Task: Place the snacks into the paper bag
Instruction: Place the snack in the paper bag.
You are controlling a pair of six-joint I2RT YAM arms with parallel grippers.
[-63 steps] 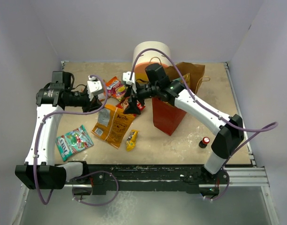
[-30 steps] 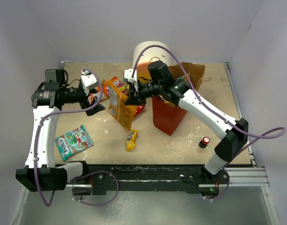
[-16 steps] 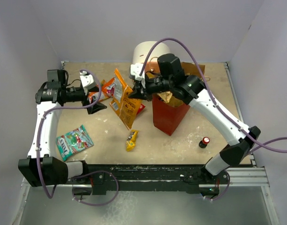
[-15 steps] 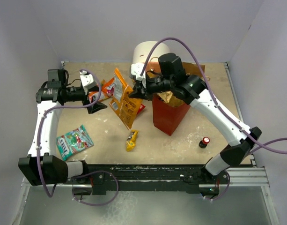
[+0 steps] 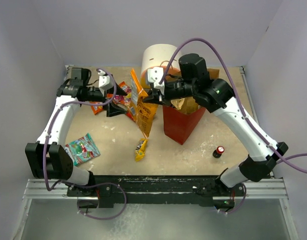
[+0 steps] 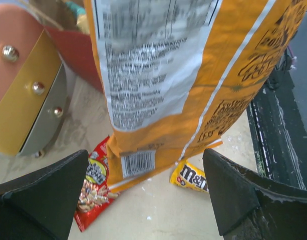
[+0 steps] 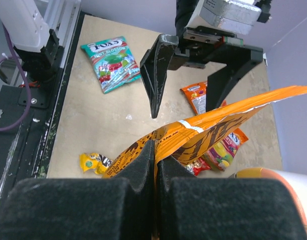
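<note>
Grips the top edge of the orange bag [image 5: 144, 112] with the right gripper [image 5: 152, 95], fingers pinched flat on the foil. Hangs upright and clear of the table [image 5: 108, 135], just left of the paper bag [image 5: 181, 125]. Possibly brushing the paper bag's red side; too close to call from above. Faces the left gripper [image 6: 145, 192], spread wide and empty, aimed at the printed back from just beside it. On the table under the hanging orange bag, a red packet [image 6: 93, 195] and the yellow packet [image 5: 139, 149]. Near the left arm's base, the teal packet [image 5: 79, 151]. Behind the paper bag, the drawer unit [image 5: 158, 55]; to its right, well apart, a small bottle [image 5: 220, 150].
</note>
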